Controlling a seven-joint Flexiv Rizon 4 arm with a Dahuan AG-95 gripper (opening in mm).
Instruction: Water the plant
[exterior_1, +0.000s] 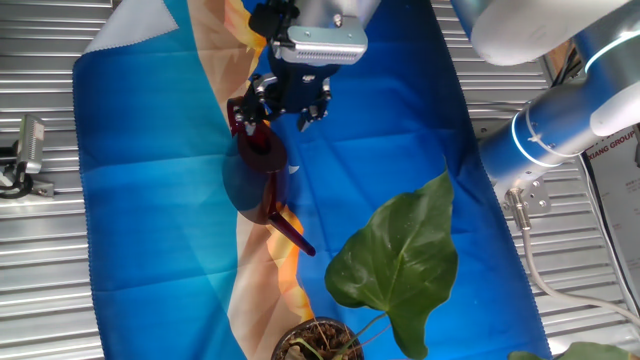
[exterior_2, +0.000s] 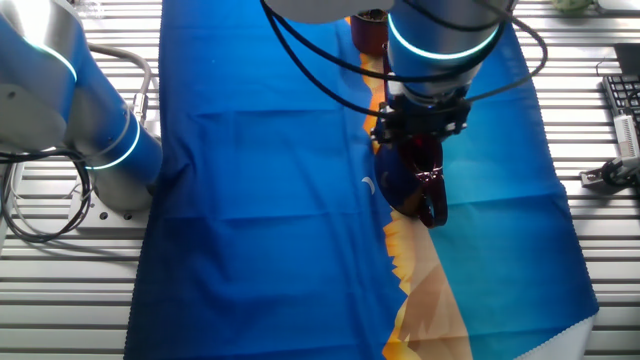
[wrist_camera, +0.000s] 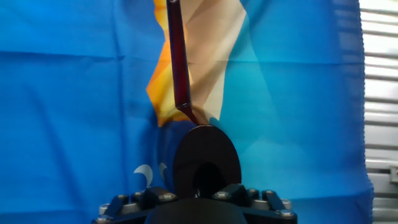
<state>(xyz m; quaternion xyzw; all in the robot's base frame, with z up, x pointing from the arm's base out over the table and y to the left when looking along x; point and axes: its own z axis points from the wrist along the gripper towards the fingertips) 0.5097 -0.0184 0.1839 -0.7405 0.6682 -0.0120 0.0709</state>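
The plant has a large glossy heart-shaped green leaf (exterior_1: 400, 258) on thin stems above a small round pot of dark soil (exterior_1: 318, 342) at the near edge. In the other fixed view only its pot (exterior_2: 368, 30) shows, at the far end behind the arm. My gripper (exterior_1: 292, 103) is shut on the handle of a dark red translucent watering can (exterior_1: 260, 158), whose long spout (exterior_1: 291, 233) points toward the pot and ends short of it. The hand view shows the can's round body (wrist_camera: 206, 158) just ahead of my gripper (wrist_camera: 199, 198), with the spout (wrist_camera: 177, 62) running away over the cloth.
A blue cloth with an orange and cream pattern (exterior_1: 150, 200) covers the slatted metal table (exterior_1: 40, 280). The robot's base (exterior_1: 545, 140) stands at the right. A small metal fixture (exterior_1: 25, 160) sits at the left, off the cloth.
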